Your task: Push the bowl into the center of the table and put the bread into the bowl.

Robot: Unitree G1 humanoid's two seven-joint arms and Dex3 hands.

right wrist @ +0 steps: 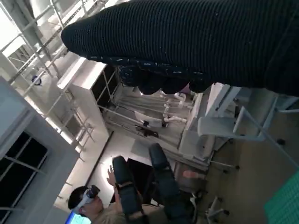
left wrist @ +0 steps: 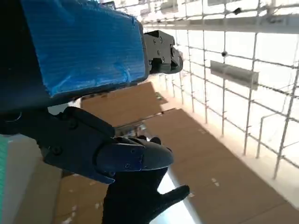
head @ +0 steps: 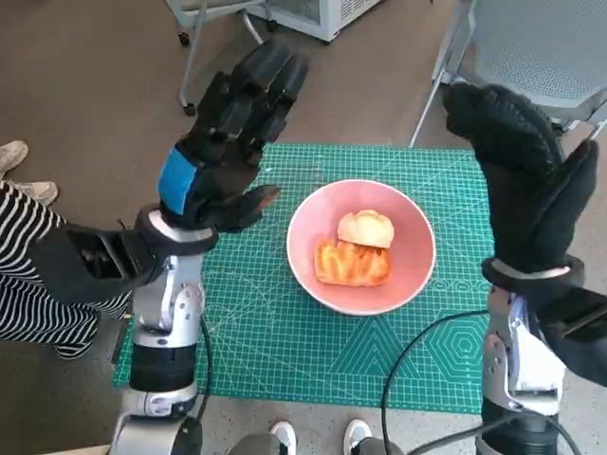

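blue tape is showing across the back of the left hand [head: 226, 142], which is hovering raised to the left of the bowl [head: 361, 246], its black fingers stretched out and holding nothing. black knit is covering the right hand [head: 526, 175], which is hanging raised to the right of the bowl, fingers extended upward and likewise gripping nothing (the right wrist view is giving only the glove's dark band, so this rests on the head view). neither hand is touching the bowl.

the pink bowl is sitting upright on the green cutting mat [head: 256, 332], roughly at its middle. inside the bowl the bread [head: 353, 263] is lying on the floor of the dish, with a paler roll [head: 365, 227] touching it on the far side. so one bowl, two pieces of bread in it, two hands, one mat. judging from this, both steps of the task are looking finished.

the bowl is looking rigid and smooth, likely light enough to slide under a push against its outer wall; a hard shove could be tipping it. the bread is looking soft and light, easily dented, so it is asking for a gentle hold across its sides.

beyond the bowl, chair legs [head: 194, 47] are standing on the floor; to its left a person's striped sleeve [head: 28, 275] is showing.
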